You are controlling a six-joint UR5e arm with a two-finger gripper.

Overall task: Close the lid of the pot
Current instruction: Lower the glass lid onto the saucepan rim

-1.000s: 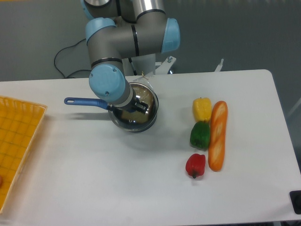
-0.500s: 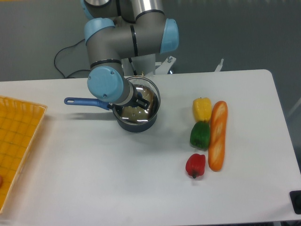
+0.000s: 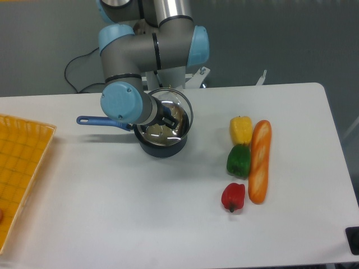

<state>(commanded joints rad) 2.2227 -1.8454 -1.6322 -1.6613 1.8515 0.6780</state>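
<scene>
One end effector (image 3: 168, 119) gripping pot lid (image 3: 166, 115), over pot (image 3: 162, 147)

We see a round clear glass pot lid with a thin shiny metal rim (image 3: 180, 109), its glossy surface catching reflections. Under it sits a small dark grey matt-looking metal pot (image 3: 162, 149) with a smooth blue plastic-looking handle. The arm over it has brushed grey metal tubes and glossy light-blue plastic joint caps (image 3: 120, 102). The white table (image 3: 112, 213) looks smooth and matt. The yellow (image 3: 241, 129), green (image 3: 239, 161) and red (image 3: 233, 196) peppers are glossy; the long orange bread loaf (image 3: 259, 161) has a duller sheen.
</scene>
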